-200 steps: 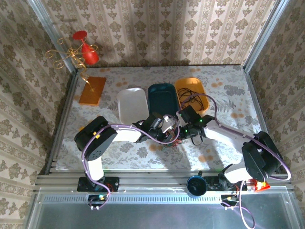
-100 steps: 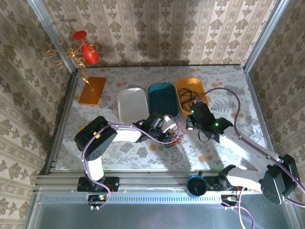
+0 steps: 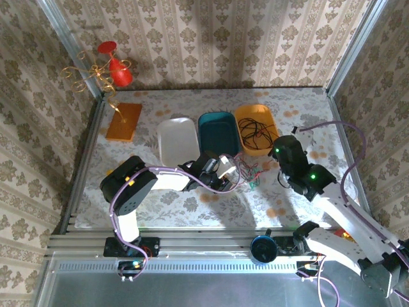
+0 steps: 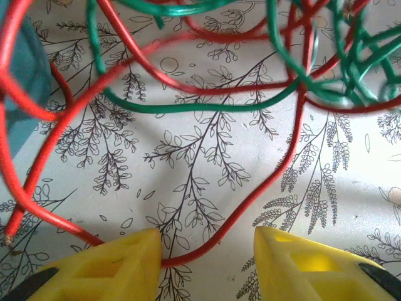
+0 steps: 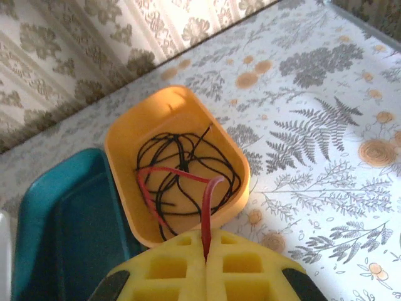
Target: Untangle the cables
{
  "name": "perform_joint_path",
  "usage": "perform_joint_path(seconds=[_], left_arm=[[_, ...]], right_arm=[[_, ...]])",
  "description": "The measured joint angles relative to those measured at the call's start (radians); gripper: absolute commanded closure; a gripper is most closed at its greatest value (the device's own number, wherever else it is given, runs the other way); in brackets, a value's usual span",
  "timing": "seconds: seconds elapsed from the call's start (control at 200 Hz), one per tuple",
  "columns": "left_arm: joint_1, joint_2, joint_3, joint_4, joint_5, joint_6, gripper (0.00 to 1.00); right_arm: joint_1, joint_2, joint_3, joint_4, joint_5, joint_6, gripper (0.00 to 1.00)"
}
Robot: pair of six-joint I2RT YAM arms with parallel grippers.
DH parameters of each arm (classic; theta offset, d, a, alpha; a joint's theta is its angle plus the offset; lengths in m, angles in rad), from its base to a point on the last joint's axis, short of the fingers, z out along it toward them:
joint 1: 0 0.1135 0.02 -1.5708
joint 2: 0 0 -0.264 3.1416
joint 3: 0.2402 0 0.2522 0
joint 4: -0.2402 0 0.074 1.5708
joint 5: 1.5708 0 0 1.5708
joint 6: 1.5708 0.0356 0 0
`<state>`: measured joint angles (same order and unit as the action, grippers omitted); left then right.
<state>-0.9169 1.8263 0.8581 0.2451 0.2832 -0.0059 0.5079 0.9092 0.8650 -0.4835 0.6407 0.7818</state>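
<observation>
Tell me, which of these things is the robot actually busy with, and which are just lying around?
In the job: the tangled red and green cables; the red cable pinched in the right gripper; the black cable in the orange tray; probably the teal tray and white tray too.
Just lying about: the orange board; the red and gold ornament.

No text, label, brand mark or number can be read on the cables, the orange tray, the teal tray or the patterned surface.

right gripper pinching red cable, orange tray
</observation>
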Motion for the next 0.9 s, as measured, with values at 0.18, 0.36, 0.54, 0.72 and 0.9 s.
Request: perform_joint_path(seconds=[0.18,0.36,0.54,0.72,0.9], left_arm=[[0.0,0.0,-0.002,0.002,-0.002,0.003,0.57],[0.0,-0.055,-0.044,-0.008,-0.019,0.012,0.41],[0.0,-0.149,-0.047,-0.009,-0.026,0.022,0.26],[-0.006,-0.206,-0.002,0.011,-0.016,0.021,0.22],[-0.023,-0.212,0.046,0.05,0.005,0.021,0.2]], right_arm=[[-0.002,0.003,0.003,0.003,-0.034,-0.035,1.0],[-0.002,0.042,0.003,0.052,-0.179,-0.119,1.0],[-0.002,0.053,0.01,0.152,-0.373,-0.185,1.0],[0.0,0.073,0.052,0.229,-0.517,-0.182,1.0],[0.0,0.1,0.058,0.317,-0.579,-0.115,1.0]])
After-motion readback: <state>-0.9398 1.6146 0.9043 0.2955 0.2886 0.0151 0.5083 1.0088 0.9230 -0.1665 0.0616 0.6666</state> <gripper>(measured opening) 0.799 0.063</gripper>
